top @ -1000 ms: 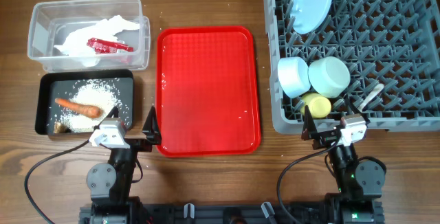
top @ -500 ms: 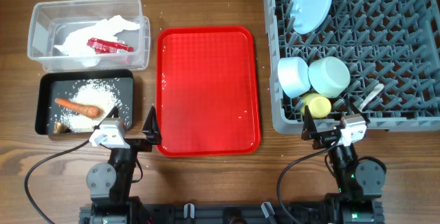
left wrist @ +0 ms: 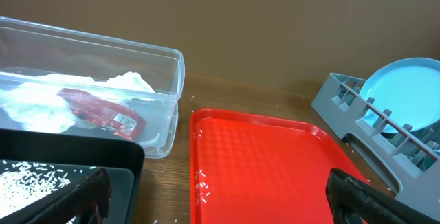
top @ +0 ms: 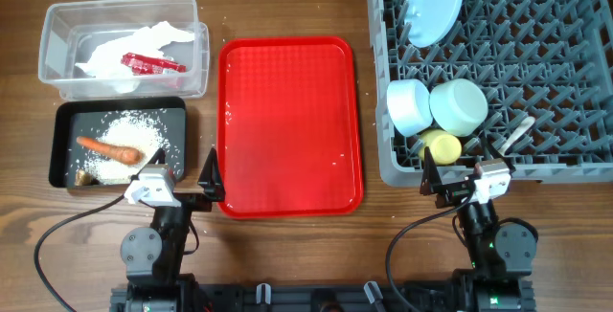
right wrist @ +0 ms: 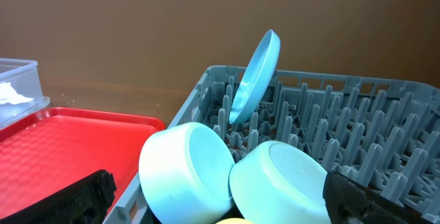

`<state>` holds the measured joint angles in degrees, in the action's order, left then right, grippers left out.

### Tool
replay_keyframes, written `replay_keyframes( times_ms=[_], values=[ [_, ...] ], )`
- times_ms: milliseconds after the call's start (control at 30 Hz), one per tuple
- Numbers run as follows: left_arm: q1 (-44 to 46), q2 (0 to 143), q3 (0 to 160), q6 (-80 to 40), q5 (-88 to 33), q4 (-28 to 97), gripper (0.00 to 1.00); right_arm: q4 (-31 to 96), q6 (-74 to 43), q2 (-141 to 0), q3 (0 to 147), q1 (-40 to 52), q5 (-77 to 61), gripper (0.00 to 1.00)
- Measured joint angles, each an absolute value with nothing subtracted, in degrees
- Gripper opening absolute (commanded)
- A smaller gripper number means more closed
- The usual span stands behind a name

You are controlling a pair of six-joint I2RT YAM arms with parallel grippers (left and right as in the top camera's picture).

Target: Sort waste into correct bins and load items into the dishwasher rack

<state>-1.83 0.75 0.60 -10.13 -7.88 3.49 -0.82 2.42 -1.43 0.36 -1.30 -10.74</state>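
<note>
The grey dishwasher rack (top: 565, 73) holds the pale blue plate (top: 433, 4) upright, two bowls (top: 412, 106) (top: 460, 106), the yellow cup (top: 441, 145) and the white spoon (top: 514, 136). The clear tub (top: 57, 25) holds crumpled white paper (top: 124, 49) and the red wrapper (top: 151, 62). The black tray (top: 62, 121) holds rice (top: 129, 130), the carrot (top: 107, 147) and a brown scrap (top: 84, 176). My left gripper (top: 182, 180) is open and empty at the tray's near corner. My right gripper (top: 458, 173) is open and empty at the rack's near edge.
The flat red tray (top: 290, 125) lies between the bins and the rack, with a few rice grains (left wrist: 201, 179) at its left edge. Cables run along the table's near edge behind both arms.
</note>
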Motion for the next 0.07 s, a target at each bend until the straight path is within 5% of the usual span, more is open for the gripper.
replay_keyframes(
  times_ms=[67],
  values=[
    [-1.83, 0.75, 0.60, -10.13, -7.88, 3.49, 1.00, -0.82, 2.42, -1.43, 0.36, -1.30, -10.74, 1.00]
  ],
)
